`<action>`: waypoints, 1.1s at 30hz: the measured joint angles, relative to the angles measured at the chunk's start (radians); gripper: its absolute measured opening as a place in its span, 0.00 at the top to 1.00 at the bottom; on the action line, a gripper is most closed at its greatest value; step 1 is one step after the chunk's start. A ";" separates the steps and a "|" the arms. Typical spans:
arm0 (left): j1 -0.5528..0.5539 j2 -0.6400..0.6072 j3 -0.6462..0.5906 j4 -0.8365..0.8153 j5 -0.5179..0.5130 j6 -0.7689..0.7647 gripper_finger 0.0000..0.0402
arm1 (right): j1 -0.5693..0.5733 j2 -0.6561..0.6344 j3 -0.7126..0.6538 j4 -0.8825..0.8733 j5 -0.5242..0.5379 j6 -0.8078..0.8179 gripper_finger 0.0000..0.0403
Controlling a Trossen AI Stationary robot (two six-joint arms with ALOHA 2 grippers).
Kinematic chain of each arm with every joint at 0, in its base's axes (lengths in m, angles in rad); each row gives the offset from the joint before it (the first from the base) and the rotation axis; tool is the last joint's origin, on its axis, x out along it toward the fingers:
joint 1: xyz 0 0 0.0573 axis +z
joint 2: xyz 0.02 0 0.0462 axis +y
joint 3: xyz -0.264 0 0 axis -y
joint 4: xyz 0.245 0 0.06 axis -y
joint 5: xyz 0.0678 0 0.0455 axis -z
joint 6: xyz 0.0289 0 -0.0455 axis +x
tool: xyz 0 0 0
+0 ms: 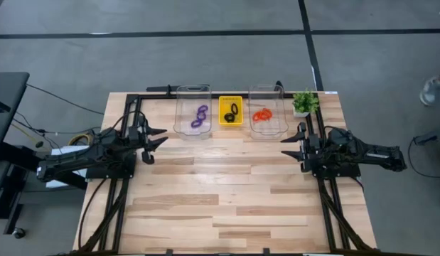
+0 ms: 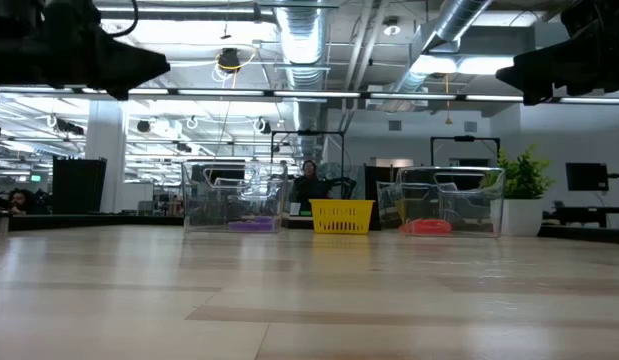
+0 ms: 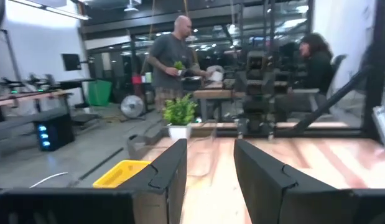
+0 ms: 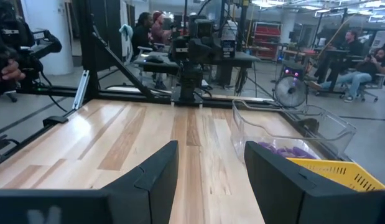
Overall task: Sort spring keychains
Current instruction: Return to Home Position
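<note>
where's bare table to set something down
The bare table between the left gripper and right gripper, and on to the near edge, is free. Crowded only along the far edge: left bin, yellow tray, right bin, plant.

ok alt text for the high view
On a table, purple spring keychains lie in the left clear bin, black ones in the yellow tray, orange-red ones in the right clear bin. Left gripper and right gripper wait open at the sides.

Purple keychains (image 2: 251, 226) lie inside a clear bin (image 2: 214, 200).
</note>
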State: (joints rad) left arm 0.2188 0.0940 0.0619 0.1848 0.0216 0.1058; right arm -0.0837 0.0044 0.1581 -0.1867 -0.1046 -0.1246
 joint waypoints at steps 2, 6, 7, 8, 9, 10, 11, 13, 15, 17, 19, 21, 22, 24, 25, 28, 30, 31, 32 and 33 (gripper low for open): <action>0.000 0.000 -0.017 0.015 -0.028 0.012 0.67 | 0.000 0.000 0.000 0.000 0.000 -0.006 0.56; 0.000 0.000 -0.048 0.062 -0.099 0.009 0.67 | 0.000 0.000 0.000 0.000 0.000 -0.012 0.56; 0.000 0.000 -0.051 0.064 -0.122 0.001 0.67 | 0.000 0.000 0.000 0.000 0.000 -0.015 0.56; 0.000 0.000 -0.055 0.066 -0.148 -0.006 0.67 | 0.000 0.000 0.000 0.000 0.001 -0.018 0.56; 0.000 0.000 -0.057 0.062 -0.175 -0.010 0.67 | -0.002 0.000 0.000 0.000 0.001 -0.024 0.56; 0.000 0.004 -0.057 0.060 -0.193 -0.012 0.67 | -0.003 0.000 0.000 -0.001 0.001 -0.029 0.56; 0.000 0.012 -0.057 0.061 -0.203 -0.014 0.67 | -0.004 0.000 0.000 -0.003 0.002 -0.033 0.56; 0.000 0.031 -0.057 0.061 -0.204 -0.015 0.67 | -0.004 0.000 0.001 -0.006 0.003 -0.034 0.56; 0.000 0.052 -0.057 0.061 -0.204 -0.017 0.67 | -0.003 0.000 0.001 -0.007 0.002 -0.034 0.56; 0.000 0.075 -0.057 0.061 -0.204 -0.034 0.67 | -0.004 0.000 0.001 -0.007 0.002 -0.033 0.56; 0.000 0.098 -0.057 0.062 -0.204 -0.049 0.67 | -0.003 0.000 0.001 -0.007 0.002 -0.033 0.56; 0.000 0.117 -0.057 0.062 -0.202 -0.089 0.67 | -0.004 0.000 0.001 -0.007 0.002 -0.033 0.56; 0.000 0.126 -0.057 0.063 -0.194 -0.113 0.67 | -0.004 0.000 0.001 -0.007 0.002 -0.033 0.56; 0.000 0.137 -0.057 0.063 -0.168 -0.158 0.67 | -0.003 0.000 0.001 -0.007 0.002 -0.014 0.56; 0.000 0.140 -0.057 0.063 -0.145 -0.173 0.67 | -0.003 0.000 0.001 -0.007 0.001 0.001 0.56; -0.003 0.145 -0.057 0.063 -0.050 -0.209 0.67 | -0.003 0.000 0.001 -0.007 0.001 0.048 0.56; -0.010 0.144 -0.057 0.063 0.038 -0.216 0.67 | -0.003 0.000 0.001 -0.007 0.001 0.077 0.56; -0.015 0.144 -0.057 0.063 0.079 -0.216 0.67 | -0.003 0.000 0.001 -0.007 0.001 0.089 0.56; -0.018 0.144 -0.057 0.063 0.114 -0.216 0.67 | -0.003 0.000 0.001 -0.007 0.000 0.101 0.56; -0.022 0.144 -0.057 0.063 0.142 -0.220 0.67 | -0.003 0.000 0.001 -0.007 0.000 0.111 0.56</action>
State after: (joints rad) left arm 0.1964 0.2379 0.0051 0.2481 0.1640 -0.1142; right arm -0.0868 0.0044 0.1589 -0.1936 -0.1047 -0.0132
